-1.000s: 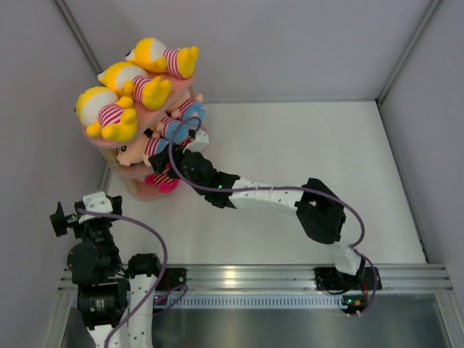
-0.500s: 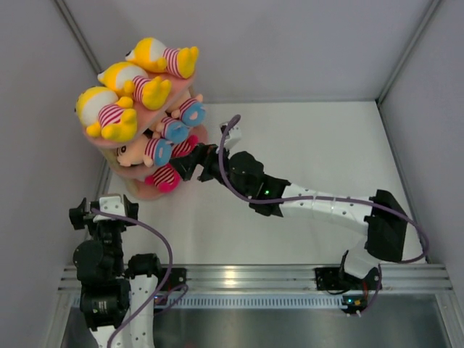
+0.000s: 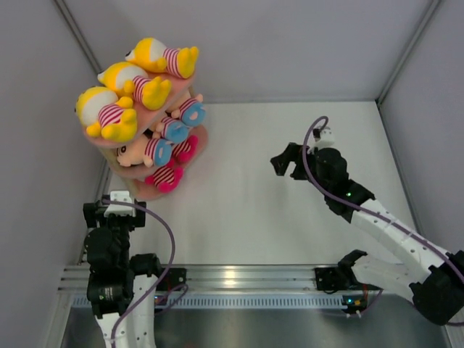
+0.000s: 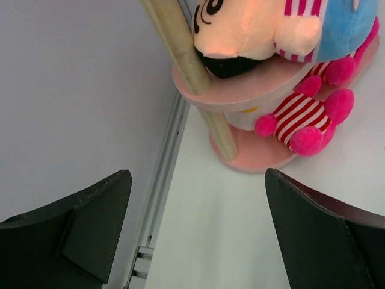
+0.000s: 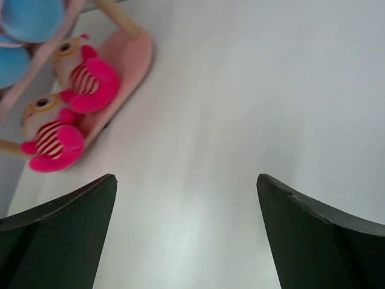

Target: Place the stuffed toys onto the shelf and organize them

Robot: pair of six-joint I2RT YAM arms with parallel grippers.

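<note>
At the far left corner of the bench (image 3: 239, 217) stands the pink shelf (image 3: 142, 191), and all the stuffed toys we can see lie on its boards. Three yellow toys (image 3: 106, 112) fill the top board. Three pink-faced toys with blue bottoms (image 3: 145, 152) lie on the middle one. Two magenta toys (image 3: 165, 177) lie on the bottom board, half covered from above by the boards over them.

We can read no lettering on the toys' striped shirts. In the left wrist view a small yellowish mark shows on the white piece under the middle board, too blurred to read.

That view cuts a pink-faced toy (image 4: 252, 30) off at the top edge. The middle board and the toy (image 4: 304, 117) on it hide most of the magenta toy behind. A wooden post (image 4: 186, 54) crosses the shelf (image 4: 255, 156) at a slant.

The right wrist view shows both magenta toys (image 5: 51, 135) on the bottom board of the shelf (image 5: 129, 51), with only a blurred blue corner of the toys above.

Near the left wall, the left tool (image 3: 114, 212) has its fingers spread wide and grips nothing (image 4: 197, 180). It is close to the shelf but apart from it. Over bare bench, well apart from the shelf, the right tool (image 3: 288, 161) is also spread wide and empty (image 5: 185, 180). The right arm's lower part runs out of the overhead picture at the bottom right corner.
</note>
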